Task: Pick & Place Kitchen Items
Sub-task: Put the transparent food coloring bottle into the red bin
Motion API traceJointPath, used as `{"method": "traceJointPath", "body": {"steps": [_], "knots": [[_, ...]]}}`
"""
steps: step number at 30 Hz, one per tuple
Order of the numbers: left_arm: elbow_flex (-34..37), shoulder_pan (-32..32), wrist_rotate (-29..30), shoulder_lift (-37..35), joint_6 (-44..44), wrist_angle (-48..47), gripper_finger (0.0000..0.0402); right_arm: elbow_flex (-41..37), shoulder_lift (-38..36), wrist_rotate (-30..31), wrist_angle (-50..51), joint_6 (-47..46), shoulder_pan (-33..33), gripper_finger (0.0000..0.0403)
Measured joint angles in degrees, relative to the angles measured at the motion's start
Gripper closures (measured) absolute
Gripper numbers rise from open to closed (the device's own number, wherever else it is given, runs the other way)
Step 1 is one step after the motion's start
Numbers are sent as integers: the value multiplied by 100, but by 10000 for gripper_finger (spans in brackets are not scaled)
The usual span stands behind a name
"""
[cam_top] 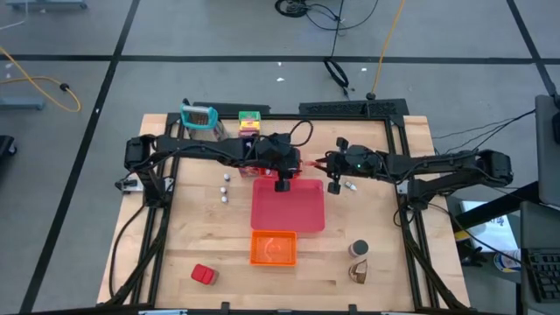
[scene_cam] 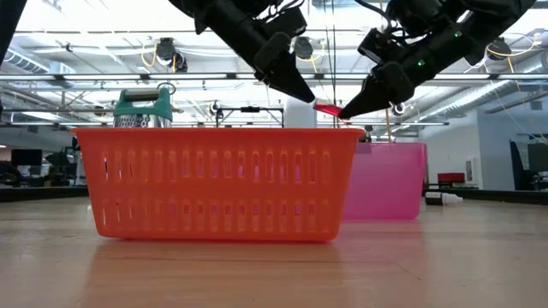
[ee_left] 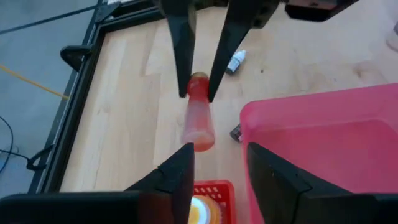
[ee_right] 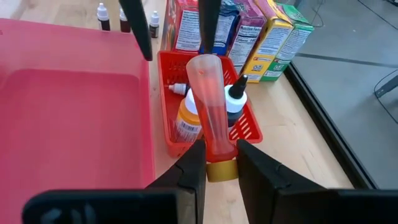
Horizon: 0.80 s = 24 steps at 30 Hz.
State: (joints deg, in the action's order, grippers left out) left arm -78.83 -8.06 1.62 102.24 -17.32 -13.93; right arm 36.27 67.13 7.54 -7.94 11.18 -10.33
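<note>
A light, slick red tube (ee_right: 210, 106) is pinched at its cap end by the right gripper (ee_right: 216, 163) above the pink tray's (cam_top: 289, 214) far edge; the left gripper's (ee_left: 214, 163) jaws are spread around its other end (likely a handover).

Two dark jointed arms (cam_top: 210, 150) trailing black cables, tapered jaws.

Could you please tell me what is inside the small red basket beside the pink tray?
The small red basket holds a white-capped orange bottle and a black-nozzled bottle. The held red tube covers what lies between them.

Two arm hands (cam_top: 282, 184) (cam_top: 333, 185), one pink tray (cam_top: 288, 208), one orange basket (cam_top: 274, 248) (one red block (cam_top: 203, 275), three little jars (cam_top: 225, 185)).
</note>
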Motion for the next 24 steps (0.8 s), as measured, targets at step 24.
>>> {"method": "traceJointPath", "body": {"steps": [24], "knots": [[2,67,226,52,94,605,195,0,-2,-12,-660,168,259,343]]}}
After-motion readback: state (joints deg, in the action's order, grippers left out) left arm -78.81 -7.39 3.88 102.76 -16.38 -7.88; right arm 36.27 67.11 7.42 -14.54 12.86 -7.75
